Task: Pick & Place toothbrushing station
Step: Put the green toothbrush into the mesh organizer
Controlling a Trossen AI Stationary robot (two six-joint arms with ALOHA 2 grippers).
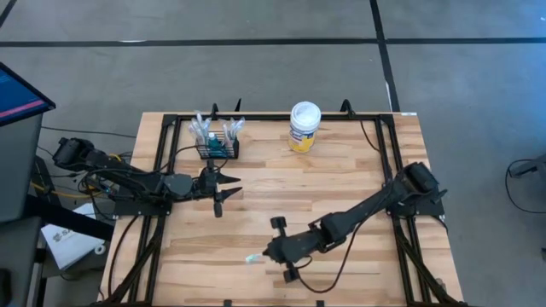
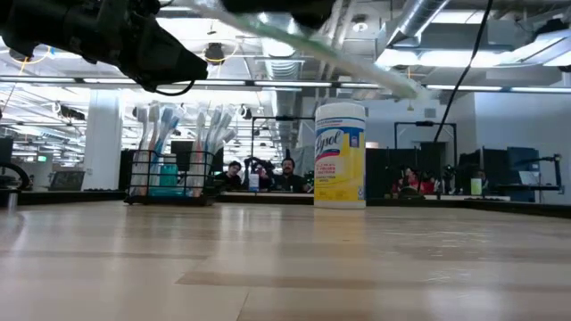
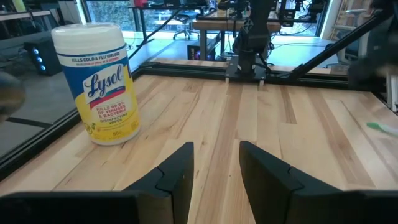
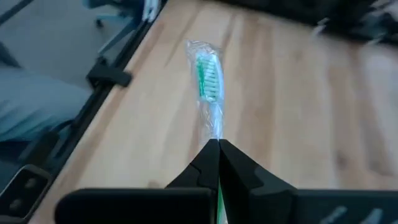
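The wire-mesh basket (image 1: 217, 147) stands upright near the bench's (image 1: 341, 188) far edge, brushes sticking up, with the Lysol tub (image 1: 304, 126) well apart beside it. My left pincer (image 1: 229, 193) hovers just in front of the basket, fingers parted and holding nothing. I see my right pincer (image 4: 218, 163), farther toward the near edge, clenched on a wrapped green toothbrush (image 4: 208, 93).

Counted on the table: one wire-mesh basket (image 1: 217, 147), one wipes tub (image 1: 304, 126), one wrapped green toothbrush (image 4: 208, 93), two arms.
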